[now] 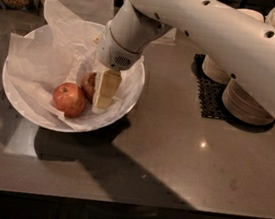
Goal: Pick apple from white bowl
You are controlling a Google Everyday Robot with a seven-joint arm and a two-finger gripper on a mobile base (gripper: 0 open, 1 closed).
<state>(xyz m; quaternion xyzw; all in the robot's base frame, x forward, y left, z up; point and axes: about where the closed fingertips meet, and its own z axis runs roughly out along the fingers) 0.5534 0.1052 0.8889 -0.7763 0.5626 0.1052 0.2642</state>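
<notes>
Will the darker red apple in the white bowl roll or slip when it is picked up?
The round, smooth darker red apple may roll or slip if squeezed off-centre. The crumpled white paper lining the wide white bowl could shift under it. The gripper sits low in the bowl, right beside it.

One camera looked steeply down on the table (181,162) from close above its near edge; the pincer (100,105) sat in the white bowl (21,109), left of centre.
</notes>
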